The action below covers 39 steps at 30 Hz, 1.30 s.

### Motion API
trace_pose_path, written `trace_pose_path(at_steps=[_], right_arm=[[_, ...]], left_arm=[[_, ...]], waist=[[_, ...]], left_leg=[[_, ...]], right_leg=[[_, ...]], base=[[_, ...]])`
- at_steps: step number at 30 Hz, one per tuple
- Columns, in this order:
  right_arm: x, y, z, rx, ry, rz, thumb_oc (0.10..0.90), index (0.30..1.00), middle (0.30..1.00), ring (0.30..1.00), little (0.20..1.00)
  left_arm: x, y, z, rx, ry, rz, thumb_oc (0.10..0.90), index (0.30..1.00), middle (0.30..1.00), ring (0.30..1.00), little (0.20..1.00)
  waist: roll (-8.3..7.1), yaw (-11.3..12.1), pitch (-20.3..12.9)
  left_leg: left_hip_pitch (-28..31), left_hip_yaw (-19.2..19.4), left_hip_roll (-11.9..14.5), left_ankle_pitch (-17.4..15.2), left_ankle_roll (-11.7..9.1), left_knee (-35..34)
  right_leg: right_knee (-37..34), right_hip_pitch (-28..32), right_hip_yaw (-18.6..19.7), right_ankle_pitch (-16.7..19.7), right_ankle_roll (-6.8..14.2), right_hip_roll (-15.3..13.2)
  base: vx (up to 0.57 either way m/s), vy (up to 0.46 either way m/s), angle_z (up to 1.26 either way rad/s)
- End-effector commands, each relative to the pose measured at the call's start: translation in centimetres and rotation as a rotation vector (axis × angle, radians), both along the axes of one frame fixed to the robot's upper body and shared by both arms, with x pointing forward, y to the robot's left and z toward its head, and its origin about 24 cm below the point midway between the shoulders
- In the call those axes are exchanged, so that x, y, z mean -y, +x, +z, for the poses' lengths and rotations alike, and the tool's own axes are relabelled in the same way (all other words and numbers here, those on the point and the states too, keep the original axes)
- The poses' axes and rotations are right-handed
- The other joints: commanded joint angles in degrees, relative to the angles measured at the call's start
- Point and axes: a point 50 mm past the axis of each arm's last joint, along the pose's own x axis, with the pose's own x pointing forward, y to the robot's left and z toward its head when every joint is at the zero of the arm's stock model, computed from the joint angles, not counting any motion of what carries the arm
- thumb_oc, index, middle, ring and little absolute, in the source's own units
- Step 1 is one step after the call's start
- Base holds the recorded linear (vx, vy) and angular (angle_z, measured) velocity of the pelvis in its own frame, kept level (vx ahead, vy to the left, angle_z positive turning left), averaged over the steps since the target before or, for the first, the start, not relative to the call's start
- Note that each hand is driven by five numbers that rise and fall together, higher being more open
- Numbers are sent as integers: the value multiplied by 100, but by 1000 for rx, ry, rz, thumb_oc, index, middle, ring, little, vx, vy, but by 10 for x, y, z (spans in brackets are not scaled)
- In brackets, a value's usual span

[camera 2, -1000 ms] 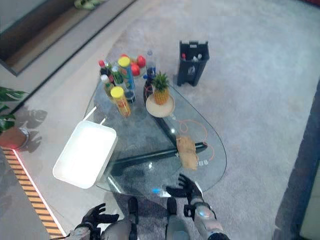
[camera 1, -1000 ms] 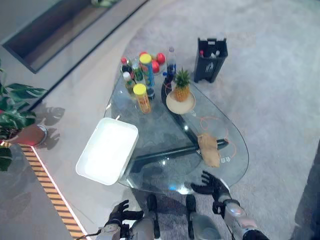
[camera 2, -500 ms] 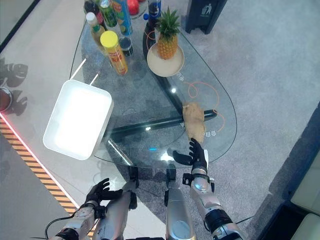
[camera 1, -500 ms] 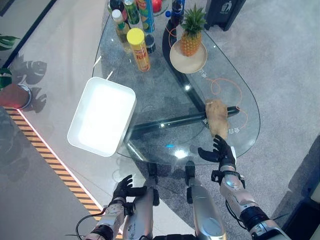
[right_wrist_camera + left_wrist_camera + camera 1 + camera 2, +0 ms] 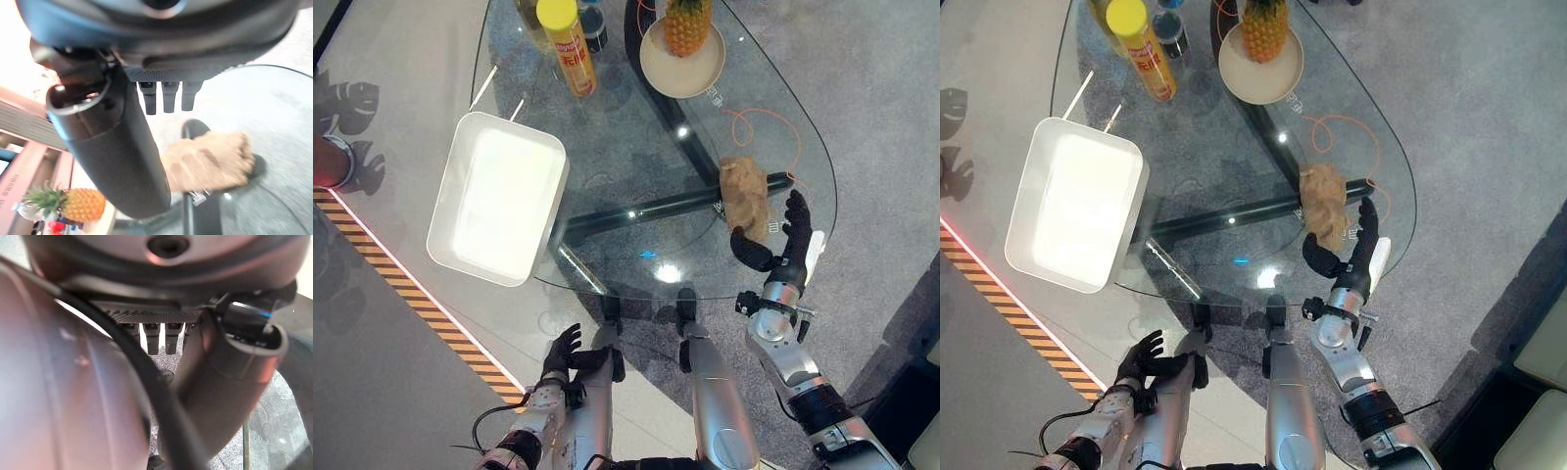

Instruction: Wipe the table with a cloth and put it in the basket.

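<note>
Right hand (image 5: 781,250) is right of centre, at mid-height in the frame, fingers straight and spread, thumb jutting off to the left, holding nothing. And just above it, up and a touch to the left, sits the tan cloth (image 5: 743,194), bunched on the glass table (image 5: 636,176). Thumb tip is close beneath the cloth's lower end, though I can't tell if they touch. The cloth's long axis runs roughly up and down the frame, tilting slightly toward lower right, so the hand lines up nearly end-on with it. In the right wrist view the cloth (image 5: 208,161) lies right past the fingertips (image 5: 168,98), so a short reach forward looks like all it needs.

Left hand (image 5: 564,350) hangs low at bottom centre-left, fingers loosely spread, well apart from the cloth. The right is clearly the nearer one.

Surface now: clear glass, dark frame bars beneath, and an orange cord (image 5: 759,132) looped by the cloth could snag a wipe. White basket (image 5: 499,196) sits at the table's left edge, well across from the cloth. A pineapple on a plate (image 5: 683,67) and a yellow-capped can (image 5: 566,44) crowd the top; the middle stretch looks free for wiping.
</note>
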Motion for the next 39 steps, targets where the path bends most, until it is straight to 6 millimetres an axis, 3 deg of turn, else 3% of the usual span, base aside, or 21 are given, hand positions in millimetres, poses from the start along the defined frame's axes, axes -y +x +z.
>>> trace_pose_path(at_steps=[1, 7, 13, 32, 39], right_arm=[[7, -5, 46, 218, -59, -73, 800, 900, 900, 900, 900], [4, 2, 43, 173, -14, -148, 800, 900, 900, 900, 900], [-5, 11, 53, 179, -4, -158, 800, 900, 900, 900, 900], [1, 28, 68, 171, -5, -210, 800, 900, 900, 900, 900], [9, 39, 56, 39, -7, -227, 800, 900, 900, 900, 900]], left_arm=[[9, -11, -6, -23, -31, 35, 800, 900, 900, 900, 900], [14, -6, -3, -14, -37, 21, 800, 900, 900, 900, 900], [21, -4, -2, -19, -46, 15, 800, 900, 900, 900, 900], [32, 18, 19, 76, -89, 22, 800, 900, 900, 900, 900], [33, 25, 23, 83, -84, 19, 800, 900, 900, 900, 900]], waist=[[-83, -134, -43], [-60, -92, -43], [-13, -31, -43], [116, 104, -43], [146, 171, -43]], left_leg=[[-477, -72, -439, -779, 93, 1087], [-757, -58, -433, -809, 105, 1218], [-1169, -67, -461, -785, 112, 1338], [-2017, -116, -520, -749, 125, 1576], [-2181, -192, -526, -741, 116, 1639]], right_leg=[[-473, -125, -361, 456, -174, 191], [-368, -408, -374, 467, -170, 157], [-275, -812, -410, 523, -170, 144], [-148, -1688, -429, 695, -122, 121], [-61, -1874, -471, 702, -119, 117]], base=[[21, 34, 2], [8, 11, 1], [13, 8, 2], [5, 6, 2], [-5, -6, 2]])
